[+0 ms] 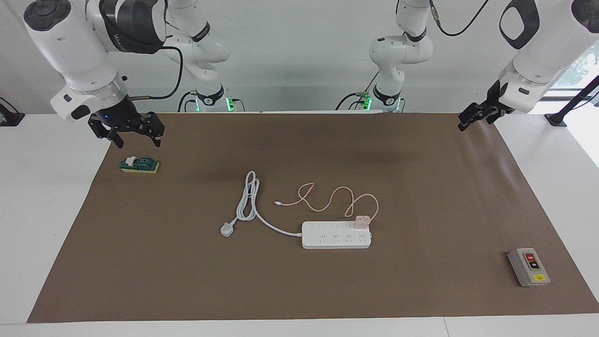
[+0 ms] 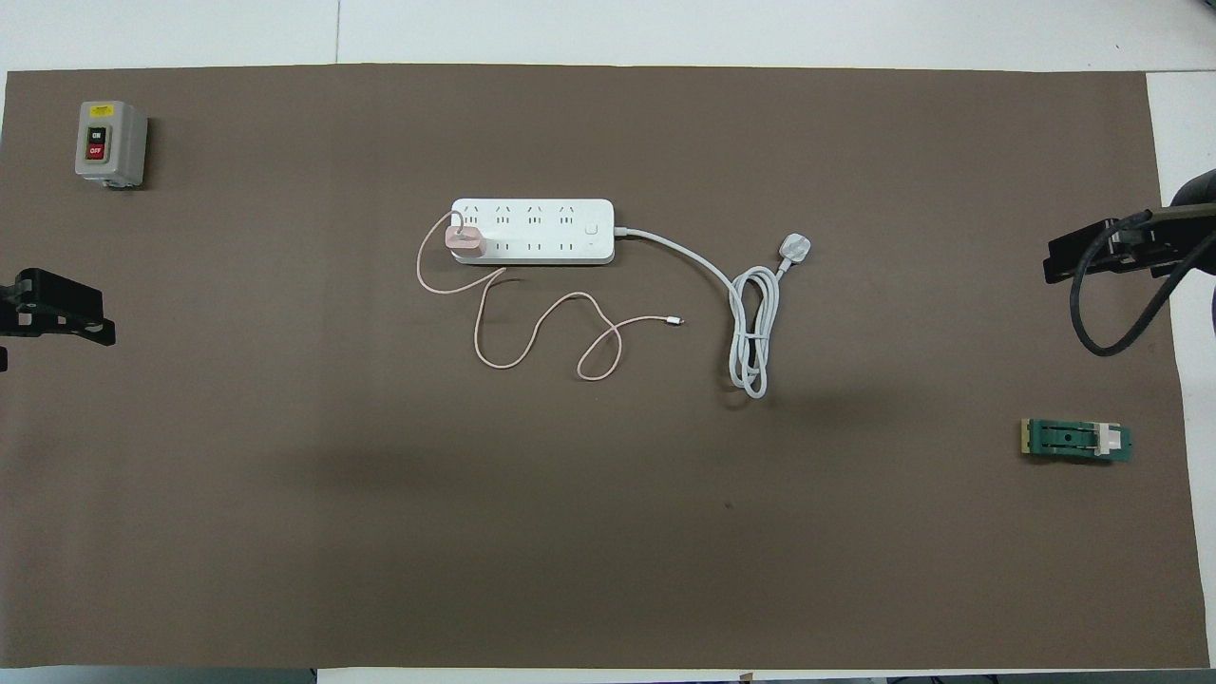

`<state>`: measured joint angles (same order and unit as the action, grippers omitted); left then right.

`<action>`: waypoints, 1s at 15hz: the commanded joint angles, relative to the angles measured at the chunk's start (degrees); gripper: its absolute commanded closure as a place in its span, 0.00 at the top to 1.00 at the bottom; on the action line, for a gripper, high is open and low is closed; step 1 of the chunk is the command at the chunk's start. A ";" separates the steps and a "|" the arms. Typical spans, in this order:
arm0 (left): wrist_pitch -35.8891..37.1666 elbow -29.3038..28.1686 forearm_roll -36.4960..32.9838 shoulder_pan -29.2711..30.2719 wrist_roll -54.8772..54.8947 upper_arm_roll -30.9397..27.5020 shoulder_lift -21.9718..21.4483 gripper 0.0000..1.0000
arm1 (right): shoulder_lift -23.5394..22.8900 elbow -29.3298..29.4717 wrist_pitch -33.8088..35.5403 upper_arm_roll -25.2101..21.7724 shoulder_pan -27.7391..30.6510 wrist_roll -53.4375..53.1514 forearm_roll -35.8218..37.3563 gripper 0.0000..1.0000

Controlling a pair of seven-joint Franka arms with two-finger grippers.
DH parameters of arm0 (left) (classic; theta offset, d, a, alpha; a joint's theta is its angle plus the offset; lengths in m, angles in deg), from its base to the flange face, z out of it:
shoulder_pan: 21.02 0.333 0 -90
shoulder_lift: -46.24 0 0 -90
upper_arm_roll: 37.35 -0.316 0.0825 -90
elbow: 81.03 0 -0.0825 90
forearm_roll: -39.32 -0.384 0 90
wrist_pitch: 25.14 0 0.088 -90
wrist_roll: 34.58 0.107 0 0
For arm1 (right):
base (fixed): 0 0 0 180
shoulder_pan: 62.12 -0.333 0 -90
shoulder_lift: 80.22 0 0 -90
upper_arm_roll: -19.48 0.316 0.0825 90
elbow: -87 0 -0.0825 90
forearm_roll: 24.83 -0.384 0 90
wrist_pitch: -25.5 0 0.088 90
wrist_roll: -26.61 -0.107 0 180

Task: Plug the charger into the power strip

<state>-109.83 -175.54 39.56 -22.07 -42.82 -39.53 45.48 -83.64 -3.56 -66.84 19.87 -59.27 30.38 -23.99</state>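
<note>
Overhead view: brown mat (image 2: 608,532) covers the table. Power strip (image 1: 337,239) lies mid-mat, the charger (image 1: 361,222) seated in a socket at its left-arm end, in the row nearer the robots. Grey switch box (image 2: 110,142) reads ON and OFF. Right gripper (image 1: 135,133) hangs fingers apart off to the side of a green part (image 1: 140,164). Left gripper (image 1: 473,117) waits at the mat's edge; its fingers are open.
</note>
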 commanded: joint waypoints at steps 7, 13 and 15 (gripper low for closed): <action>-1.45 -1.20 -0.50 2.45 0.24 3.67 -0.03 1.00 | 1.58 -1.81 -0.12 0.57 0.57 1.16 0.91 1.00; -1.80 -0.67 -0.50 2.45 0.59 3.67 0.06 1.00 | 1.58 -1.81 -0.12 0.57 0.57 1.16 0.91 1.00; -1.97 -0.93 -0.67 2.45 3.29 3.67 -0.02 1.00 | 1.58 -1.81 -0.12 0.57 0.57 1.16 0.91 1.00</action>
<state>-110.87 -175.92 39.56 -21.03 -42.21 -37.03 45.82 -83.64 -3.58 -66.84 19.88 -59.27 30.38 -23.99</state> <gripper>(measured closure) 0.000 0.000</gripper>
